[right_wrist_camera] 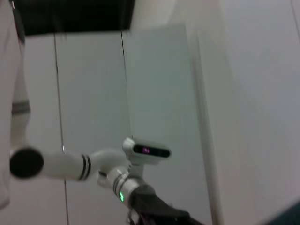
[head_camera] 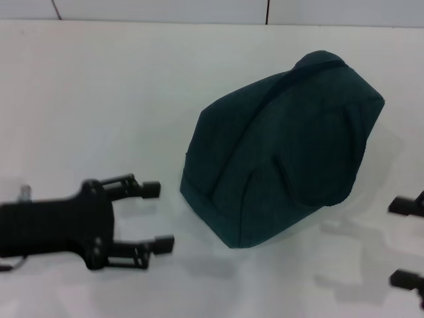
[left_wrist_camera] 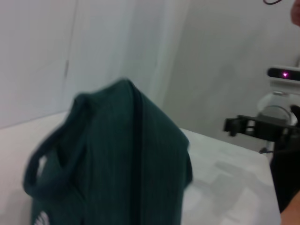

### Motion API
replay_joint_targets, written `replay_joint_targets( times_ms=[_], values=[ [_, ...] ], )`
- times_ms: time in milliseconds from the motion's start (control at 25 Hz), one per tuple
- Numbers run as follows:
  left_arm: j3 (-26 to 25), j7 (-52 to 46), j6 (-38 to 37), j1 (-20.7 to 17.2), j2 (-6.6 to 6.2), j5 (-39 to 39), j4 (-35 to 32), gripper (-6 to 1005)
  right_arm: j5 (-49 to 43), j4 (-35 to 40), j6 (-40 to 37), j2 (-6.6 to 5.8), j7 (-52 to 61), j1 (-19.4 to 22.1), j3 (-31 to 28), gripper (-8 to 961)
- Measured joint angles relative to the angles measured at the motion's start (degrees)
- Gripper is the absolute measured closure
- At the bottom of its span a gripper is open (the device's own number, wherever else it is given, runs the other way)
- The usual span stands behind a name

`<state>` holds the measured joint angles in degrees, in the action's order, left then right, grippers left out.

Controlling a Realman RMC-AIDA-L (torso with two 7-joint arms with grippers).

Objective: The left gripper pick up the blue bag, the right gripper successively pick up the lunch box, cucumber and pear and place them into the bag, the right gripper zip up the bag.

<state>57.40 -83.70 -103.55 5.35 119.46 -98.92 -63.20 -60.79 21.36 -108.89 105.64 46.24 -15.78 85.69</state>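
The blue bag [head_camera: 285, 146] sits on the white table [head_camera: 99, 86], right of centre and toward the far side, closed and slumped, with nothing of the lunch box, cucumber or pear in sight, so by the look of it the packing is either done or not begun. The left gripper [head_camera: 158, 216] hovers low at the near left, its two fingers spread wide and holding nothing, the fingertips pointing right toward the bag's near-left bottom corner but apart from it. The right gripper [head_camera: 405, 242] shows only as two dark fingertips at the near right edge, set apart with nothing between them. If the step in hand is the left gripper taking the bag, it would do well to go for a loop handle [left_wrist_camera: 51, 154] rather than the bulging side wall (soft fabric will just cave and slide under a side pinch), closing fully around the strap before lifting. The bag's long axis runs from near left to far right, its rounded top leaning toward the far right, with the dark zipper line [left_wrist_camera: 138, 140] running along its ridge.
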Motion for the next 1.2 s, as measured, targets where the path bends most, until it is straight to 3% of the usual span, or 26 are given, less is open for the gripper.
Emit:
replay_joint_targets(
  times_ms=[160, 360, 520, 1000, 1200],
  values=[
    [-0.4, 10.4, 0.6, 1.8, -0.2, -1.1, 10.7, 110, -2.5, -2.8, 6.0, 1.12, -2.1, 0.1, 0.1, 78],
    [-3.7, 20.2, 2.3, 2.2, -0.06, -5.0, 17.3, 111, -4.2, -4.0, 13.0, 3.04, -4.6, 0.1, 0.3, 78],
    [-4.7, 22.1, 4.0, 3.1, -0.41, -6.9, 21.2, 112, -4.7, -4.2, 16.6, 4.11, -5.7, 0.3, 0.2, 78],
    [-6.8, 23.9, 3.4, 3.0, -0.42, -8.0, 22.6, 111, -5.5, -4.3, 16.4, 5.54, -6.6, 0.8, 0.4, 78],
    [-8.5, 24.2, 1.6, 2.0, -0.61, -8.1, 22.6, 111, -5.5, -4.3, 16.2, 6.81, -6.5, 0.7, 0.4, 78]
  ],
)
